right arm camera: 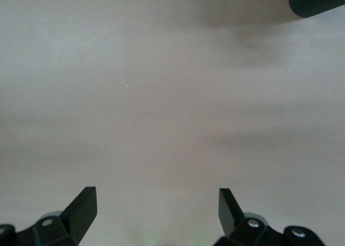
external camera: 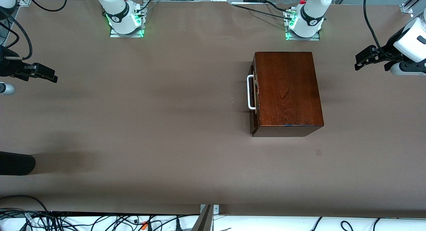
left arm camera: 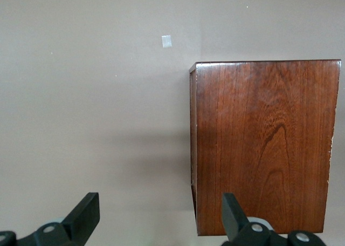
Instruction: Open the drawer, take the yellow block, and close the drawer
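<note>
The dark reddish-brown wooden box (external camera: 286, 91) stands on the table near the left arm's base. Its drawer (external camera: 254, 98) is shut, with the white U-shaped handle (external camera: 250, 93) facing the right arm's end of the table. The box also shows in the left wrist view (left arm camera: 264, 143). The yellow block is hidden. My left gripper (external camera: 359, 62) is open and empty, up in the air over the left arm's end of the table; in its wrist view (left arm camera: 160, 213) one fingertip overlaps the box's edge. My right gripper (external camera: 53, 77) is open and empty over bare table at the right arm's end (right arm camera: 156, 211).
A brown mat (external camera: 149, 124) covers the table. A black rounded object (external camera: 16, 163) juts in at the right arm's end, nearer the front camera, and shows in the right wrist view (right arm camera: 318, 0). A small pale patch (external camera: 318, 152) lies near the box. Cables run along the table's edges.
</note>
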You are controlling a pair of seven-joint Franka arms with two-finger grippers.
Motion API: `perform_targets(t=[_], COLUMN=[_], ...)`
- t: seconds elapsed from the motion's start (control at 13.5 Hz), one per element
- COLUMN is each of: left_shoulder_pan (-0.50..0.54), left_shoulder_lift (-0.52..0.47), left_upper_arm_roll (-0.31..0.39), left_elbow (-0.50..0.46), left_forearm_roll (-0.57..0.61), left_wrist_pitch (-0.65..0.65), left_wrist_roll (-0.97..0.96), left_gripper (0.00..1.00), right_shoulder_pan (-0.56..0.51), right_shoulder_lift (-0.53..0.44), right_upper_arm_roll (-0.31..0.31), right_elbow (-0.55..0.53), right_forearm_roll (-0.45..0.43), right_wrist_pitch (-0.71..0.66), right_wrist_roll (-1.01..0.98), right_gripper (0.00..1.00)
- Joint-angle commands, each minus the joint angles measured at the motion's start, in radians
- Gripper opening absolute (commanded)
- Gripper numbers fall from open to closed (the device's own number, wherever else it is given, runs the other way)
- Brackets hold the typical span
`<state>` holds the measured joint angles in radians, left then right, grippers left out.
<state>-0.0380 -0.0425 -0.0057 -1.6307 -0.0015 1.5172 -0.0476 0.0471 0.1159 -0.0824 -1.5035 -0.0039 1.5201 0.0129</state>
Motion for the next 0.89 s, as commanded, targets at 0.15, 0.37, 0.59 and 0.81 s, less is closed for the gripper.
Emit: perform_targets(t=[0.15, 0.37, 0.59, 0.81], left_shoulder_pan=[-0.005, -0.006, -0.006, -0.006], left_shoulder_lift=[0.023, 0.026, 0.042, 0.049], left_upper_arm_roll=[-0.008, -0.043, -0.063, -0.152], left_elbow=[0.045, 0.045, 0.043, 0.043], left_forearm_roll=[-0.005, -0.005, -0.003, -0.006], left_wrist_pitch=[-0.054, -0.078, -0.109, -0.109], left_wrist_roll=[0.02, 0.025, 0.026, 0.005], left_gripper=[1.0, 1.0, 1.0, 1.0], right_shoulder_pan=[-0.003, -0.003, -0.003, -0.003], right_shoulder_lift=[-0.012, -0.012, -0.012, -0.012], right_upper_arm_roll=[0.004, 0.004, 0.004, 0.004], right_elbow=[0.0, 0.0, 0.0, 0.0], right_forearm_roll=[0.001, 0.001, 0.001, 0.001], right_wrist_pitch=[0.0, 0.0, 0.0, 0.0], right_wrist_roll=[-0.011, -0.011, -0.011, -0.011], right_gripper=[1.0, 1.0, 1.0, 1.0])
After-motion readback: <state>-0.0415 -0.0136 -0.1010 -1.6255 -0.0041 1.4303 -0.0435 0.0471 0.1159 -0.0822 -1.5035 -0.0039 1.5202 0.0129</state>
